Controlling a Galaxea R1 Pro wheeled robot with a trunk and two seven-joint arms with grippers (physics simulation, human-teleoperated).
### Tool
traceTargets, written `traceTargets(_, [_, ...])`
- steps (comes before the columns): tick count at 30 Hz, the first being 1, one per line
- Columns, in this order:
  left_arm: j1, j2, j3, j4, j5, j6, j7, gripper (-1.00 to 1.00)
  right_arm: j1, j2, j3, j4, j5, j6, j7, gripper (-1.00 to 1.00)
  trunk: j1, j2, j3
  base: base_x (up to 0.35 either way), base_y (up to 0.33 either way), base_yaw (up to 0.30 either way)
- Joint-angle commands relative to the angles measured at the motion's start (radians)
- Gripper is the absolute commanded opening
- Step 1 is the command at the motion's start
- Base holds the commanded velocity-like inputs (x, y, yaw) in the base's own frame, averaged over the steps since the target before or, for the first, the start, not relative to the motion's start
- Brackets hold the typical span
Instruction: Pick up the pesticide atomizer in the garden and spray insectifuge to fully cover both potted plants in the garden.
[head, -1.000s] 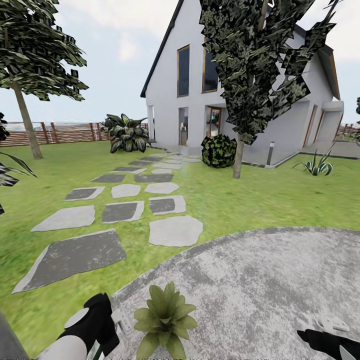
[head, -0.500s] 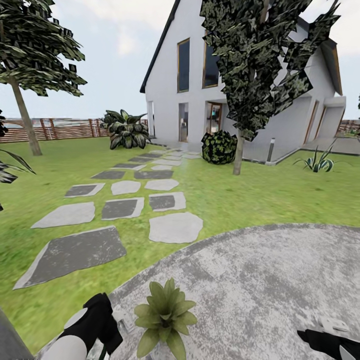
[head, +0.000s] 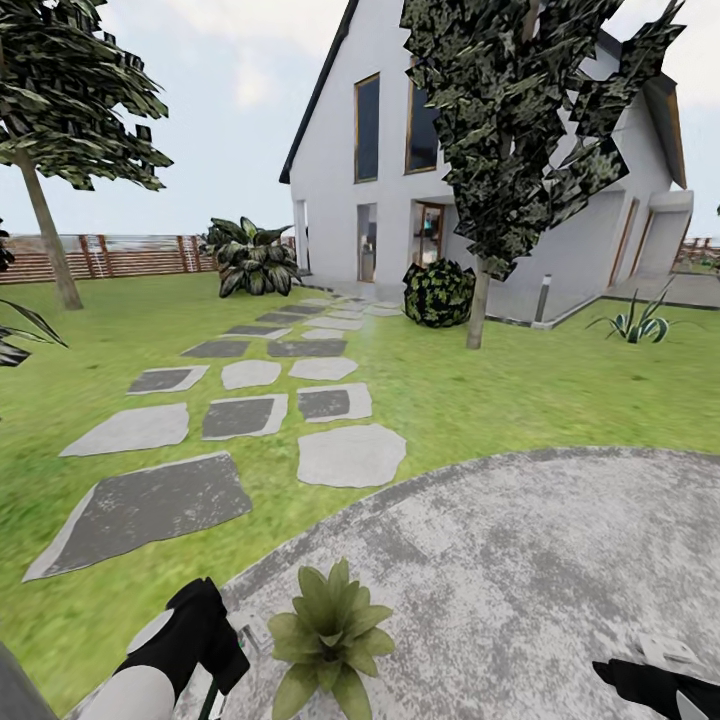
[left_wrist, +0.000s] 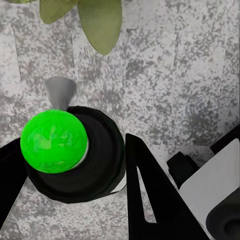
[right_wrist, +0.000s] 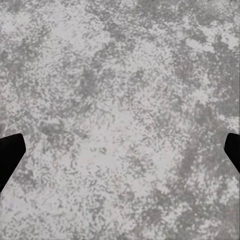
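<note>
One potted plant (head: 330, 635), a low rosette of pointed green leaves, sits at the near edge of the round stone patio (head: 520, 560). My left gripper (head: 225, 655) hangs just left of it, shut on the pesticide atomizer (left_wrist: 52, 142). The left wrist view looks down on the dark bottle; its cap shows bright green and a grey nozzle (left_wrist: 61, 90) points toward a plant leaf (left_wrist: 100, 20). The black fingers (left_wrist: 150, 200) flank the bottle. My right gripper (head: 640, 675) is low at the right, open over bare stone (right_wrist: 120, 100).
A stepping-stone path (head: 250, 415) runs across the lawn (head: 520, 390) to a white house (head: 400, 200). A dark tree (head: 478, 300), a round bush (head: 437, 293), a lamp post (head: 542, 300) and a spiky agave (head: 635, 322) stand ahead. The wooden fence (head: 110, 258) and a big leafy plant (head: 250, 262) line the back left.
The head view has shifted slightly, so the scene sits a little higher. My left gripper with the bottle has crept a little up and toward the plant. The right gripper has held still.
</note>
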Motion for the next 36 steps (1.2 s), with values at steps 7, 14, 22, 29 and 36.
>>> traceTargets(7, [-0.001, -0.002, 0.005, 0.001, -0.005, 0.007, -0.006, -1.0, 0.0, 0.0, -0.004, -0.001, -0.008, 0.004, 0.006, 1.0, 0.0, -0.001, -0.005, 0.264, 0.0, 0.0])
traceTargets(14, [-0.001, -0.002, 0.006, 0.005, -0.007, 0.007, -0.007, -1.0, 0.0, 0.0, -0.004, -0.002, -0.009, 0.003, 0.013, 1.0, 0.0, -0.001, -0.006, 0.044, 0.0, 0.0])
traceTargets(22, [-0.001, -0.002, 0.006, 0.006, -0.007, 0.008, -0.007, -1.0, 0.0, 0.0, -0.004, -0.001, -0.01, 0.003, 0.012, 1.0, 0.0, -0.001, -0.016, 0.001, 0.0, 0.0])
traceTargets(29, [-0.001, -0.002, 0.006, 0.006, -0.007, 0.008, -0.007, -1.0, 0.0, 0.0, -0.004, -0.001, -0.01, 0.003, 0.011, 1.0, 0.0, -0.001, -0.028, 0.0, 0.0, 0.0])
traceTargets(36, [-0.001, 0.0, 0.006, 0.005, -0.007, 0.007, -0.006, -1.0, 0.0, 0.0, -0.004, -0.001, -0.01, 0.004, 0.009, 1.0, 0.0, -0.001, -0.039, 0.0, 0.0, 0.0])
